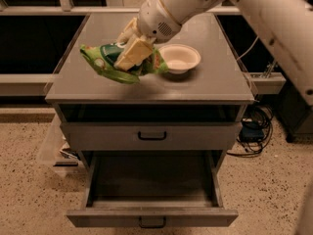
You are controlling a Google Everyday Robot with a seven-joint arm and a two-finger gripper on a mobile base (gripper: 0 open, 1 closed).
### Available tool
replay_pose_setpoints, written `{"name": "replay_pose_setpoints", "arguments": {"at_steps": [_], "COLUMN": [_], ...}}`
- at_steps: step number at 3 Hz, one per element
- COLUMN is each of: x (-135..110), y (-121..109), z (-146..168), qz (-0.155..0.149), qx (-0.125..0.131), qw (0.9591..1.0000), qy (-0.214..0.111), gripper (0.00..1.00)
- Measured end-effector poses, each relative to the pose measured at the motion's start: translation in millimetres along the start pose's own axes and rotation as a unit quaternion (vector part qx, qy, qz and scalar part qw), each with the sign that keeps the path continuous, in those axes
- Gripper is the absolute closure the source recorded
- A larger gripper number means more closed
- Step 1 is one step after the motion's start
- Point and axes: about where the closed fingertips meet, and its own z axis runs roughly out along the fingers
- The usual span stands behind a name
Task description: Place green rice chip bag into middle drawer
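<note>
The gripper [128,53] is over the left half of the grey counter [210,82], its pale fingers [136,52] closed on the green rice chip bag [103,58]. One finger lies across the near face of the bag and the other shows behind its top edge, so the bag is pinched between them. The bag hangs crumpled from the grip, its left end sticking out to the left. It looks slightly raised above the counter, with a shadow beneath it, though I cannot tell whether its lower edge touches the surface. Its right end sits just beside a pale round bowl [181,58], which rests on the counter near the middle. The white arm [176,4] reaches down to the gripper from the upper right.

Below the counter, the upper drawer [205,137] is closed, its black handle [152,136] centred on the front. Beneath it the middle drawer [195,217] is pulled out toward the near side, its inside in view. Dark cables [252,131] lie on the speckled floor [274,190] to the right of the cabinet.
</note>
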Motion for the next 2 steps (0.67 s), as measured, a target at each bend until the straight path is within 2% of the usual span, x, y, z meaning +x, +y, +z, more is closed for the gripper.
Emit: {"name": "replay_pose_setpoints", "arguments": {"at_steps": [1, 2], "x": [-23.6, -12.0], "y": [54.2, 102.2], "z": [-50.6, -86.9], "qz": [0.041, 0.102], "qx": [0.025, 0.050], "qw": [0.9985, 0.9930], "qy": [0.028, 0.034], "gripper": [1.00, 1.00]}}
